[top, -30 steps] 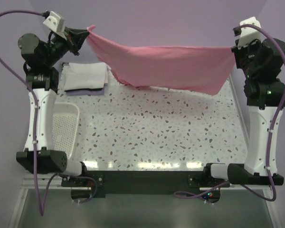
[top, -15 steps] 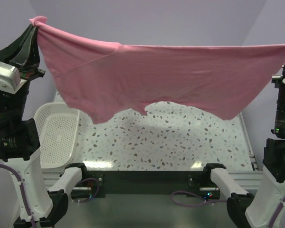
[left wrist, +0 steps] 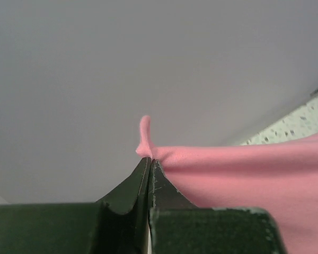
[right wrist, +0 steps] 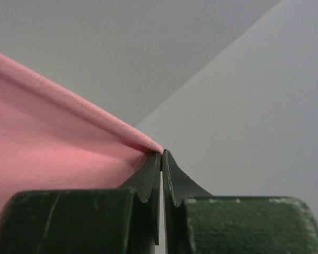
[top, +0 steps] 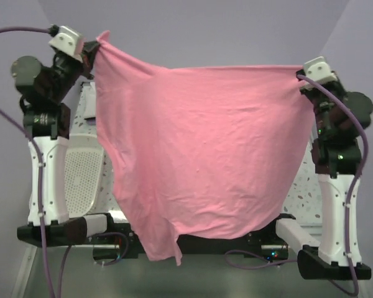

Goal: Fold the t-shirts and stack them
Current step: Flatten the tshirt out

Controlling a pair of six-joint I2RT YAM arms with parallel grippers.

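The left pincer (left wrist: 148,159) and the right pincer (right wrist: 161,153) each pinch a top corner of the soft pink cloth t-shirt (top: 199,155) — it hangs wide below and between them, likely so it can be laid flat to fold.

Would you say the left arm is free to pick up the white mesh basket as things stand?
Probably not: the left gripper is shut on a corner of the pink t-shirt, held up together with the right gripper. The basket lies lower, on the table.
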